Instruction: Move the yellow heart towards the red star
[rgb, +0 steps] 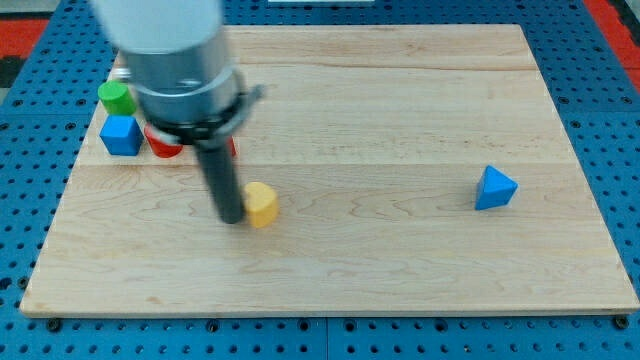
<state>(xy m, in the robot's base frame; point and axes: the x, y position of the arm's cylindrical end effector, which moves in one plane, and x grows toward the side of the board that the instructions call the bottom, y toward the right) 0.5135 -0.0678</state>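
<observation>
The yellow heart lies on the wooden board, left of the board's middle. My tip stands right beside the heart on its left, touching or nearly touching it. A red block, its shape mostly hidden behind the arm, sits up and to the left of the heart, near the board's left edge; a small red part also shows right of the rod.
A blue cube and a green cylinder stand at the board's left edge next to the red block. A blue triangle lies at the view's right. The arm's grey body covers the upper left.
</observation>
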